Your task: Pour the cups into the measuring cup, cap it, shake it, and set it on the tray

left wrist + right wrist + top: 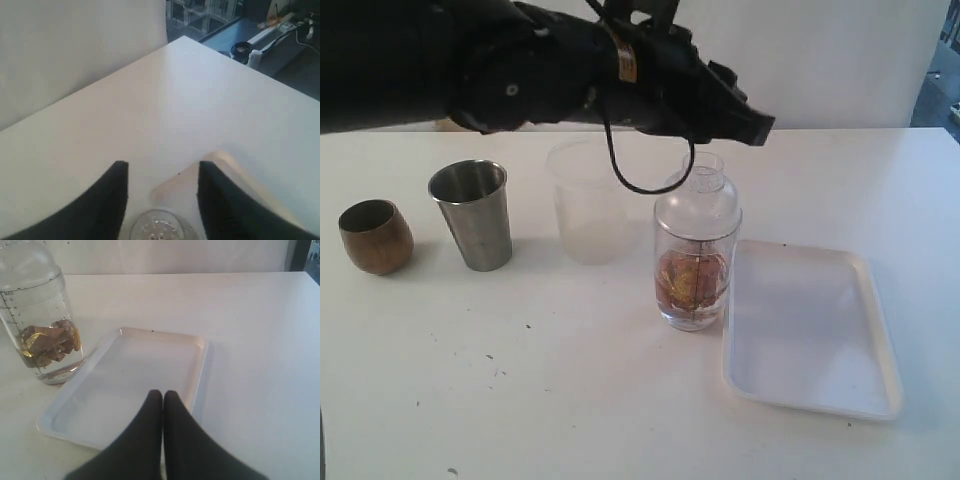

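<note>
White tabletop (pixel 620 400) bears the upright measuring cup (pixel 697 260), left claw (pixel 162 167) spread above it, right claw (pixel 163 395) closed.

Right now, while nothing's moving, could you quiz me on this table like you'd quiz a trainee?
1. True or false: the measuring cup stands on the tray.
2. Which is shut: A, the left claw, or B, the right claw?
3. Fill in: beside the wooden cup stands a steel ____.

Key: 1 false, it stands beside the tray; 2 B; 3 tumbler.
</note>
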{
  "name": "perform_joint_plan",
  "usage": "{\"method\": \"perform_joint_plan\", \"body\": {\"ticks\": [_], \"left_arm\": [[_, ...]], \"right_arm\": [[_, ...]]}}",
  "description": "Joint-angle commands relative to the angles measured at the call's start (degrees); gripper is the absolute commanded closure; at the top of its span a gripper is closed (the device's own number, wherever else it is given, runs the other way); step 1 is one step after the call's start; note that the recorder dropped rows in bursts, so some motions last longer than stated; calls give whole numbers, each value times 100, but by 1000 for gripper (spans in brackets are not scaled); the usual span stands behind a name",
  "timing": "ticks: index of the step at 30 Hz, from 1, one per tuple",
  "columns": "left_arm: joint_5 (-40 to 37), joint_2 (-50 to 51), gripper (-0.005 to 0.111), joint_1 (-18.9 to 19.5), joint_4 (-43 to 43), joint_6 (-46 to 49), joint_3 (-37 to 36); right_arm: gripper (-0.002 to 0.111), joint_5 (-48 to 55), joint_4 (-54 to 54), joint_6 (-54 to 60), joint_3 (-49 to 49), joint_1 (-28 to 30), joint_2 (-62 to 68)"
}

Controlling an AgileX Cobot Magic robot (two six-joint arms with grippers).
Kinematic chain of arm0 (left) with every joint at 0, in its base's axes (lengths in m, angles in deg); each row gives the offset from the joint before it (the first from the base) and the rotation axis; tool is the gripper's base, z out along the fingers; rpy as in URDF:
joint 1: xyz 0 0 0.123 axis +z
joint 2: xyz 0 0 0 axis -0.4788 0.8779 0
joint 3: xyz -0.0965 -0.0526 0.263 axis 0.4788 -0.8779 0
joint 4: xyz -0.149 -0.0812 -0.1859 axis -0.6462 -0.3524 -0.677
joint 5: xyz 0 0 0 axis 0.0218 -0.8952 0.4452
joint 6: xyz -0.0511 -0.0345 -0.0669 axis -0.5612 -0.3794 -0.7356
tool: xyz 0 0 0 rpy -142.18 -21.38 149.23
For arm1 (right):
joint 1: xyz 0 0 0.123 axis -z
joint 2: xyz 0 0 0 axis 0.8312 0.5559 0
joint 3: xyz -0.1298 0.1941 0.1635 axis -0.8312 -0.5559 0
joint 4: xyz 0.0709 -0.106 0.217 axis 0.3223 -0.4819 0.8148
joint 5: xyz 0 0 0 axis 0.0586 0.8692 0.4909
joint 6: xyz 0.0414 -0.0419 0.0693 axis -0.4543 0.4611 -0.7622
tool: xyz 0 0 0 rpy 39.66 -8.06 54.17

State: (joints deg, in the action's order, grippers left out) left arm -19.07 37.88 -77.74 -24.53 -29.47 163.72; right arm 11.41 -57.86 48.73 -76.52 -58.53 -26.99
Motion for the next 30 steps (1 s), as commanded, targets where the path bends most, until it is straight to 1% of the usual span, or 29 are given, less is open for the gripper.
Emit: {"method": "perform_joint_plan", "body": {"ticks": [1,6,7,8,9,10,11,12,13,14,16,19,22,23,24,25,28,30], "left_arm": [[-452,-593,54,-32,-67,-10,-18],[-1070,-1286,55,-32,-35,-10,-18],[-1135,-1586,57,-32,-46,-10,-83],[-1119,-1714,61,-32,-49,-10,-140],[-1109,-2055,72,-32,-49,-10,-356],[-1093,-2194,76,-32,-49,-10,-502],[-1093,-2566,83,-32,-49,-10,-819],[-1093,-2755,85,-32,-49,-10,-958],[-1108,-3151,90,-32,-49,-10,-1307],[-1108,-3313,94,-32,-49,-10,-1457],[-865,-4075,107,-32,43,15,-2187],[-151,-4962,107,-32,57,15,-3226],[1032,-5813,107,-32,31,-10,-4530],[1295,-5987,107,-32,-42,-21,-4813],[1333,-6159,107,-32,-42,-21,-5090],[1295,-6219,107,-32,-42,-21,-5216],[1250,-6336,107,-32,-42,-21,-5485],[1049,-6338,107,-32,-42,-21,-5587]], "right_arm": [[108,-8,0,-28,-26,10,-23],[108,-8,0,-28,-26,10,-23],[108,-8,0,-28,-26,10,-23],[108,-8,0,-28,-26,10,-23],[108,-8,0,-28,-26,10,-23],[108,-8,0,-28,-26,10,-23],[108,-8,0,-28,-26,10,-23],[108,-8,0,-28,-26,10,-23],[108,-8,0,-28,-26,10,-23],[108,-8,0,-28,-26,10,-23],[108,-8,0,-28,-26,10,-23],[108,-8,0,-28,-26,10,-23],[108,-8,0,-28,-26,10,-23],[108,-8,0,-28,-26,10,-23],[108,-8,0,-28,-26,10,-23],[108,-8,0,-28,-26,10,-23],[108,-8,0,-28,-26,10,-23],[108,-8,0,-28,-26,10,-23]]}}
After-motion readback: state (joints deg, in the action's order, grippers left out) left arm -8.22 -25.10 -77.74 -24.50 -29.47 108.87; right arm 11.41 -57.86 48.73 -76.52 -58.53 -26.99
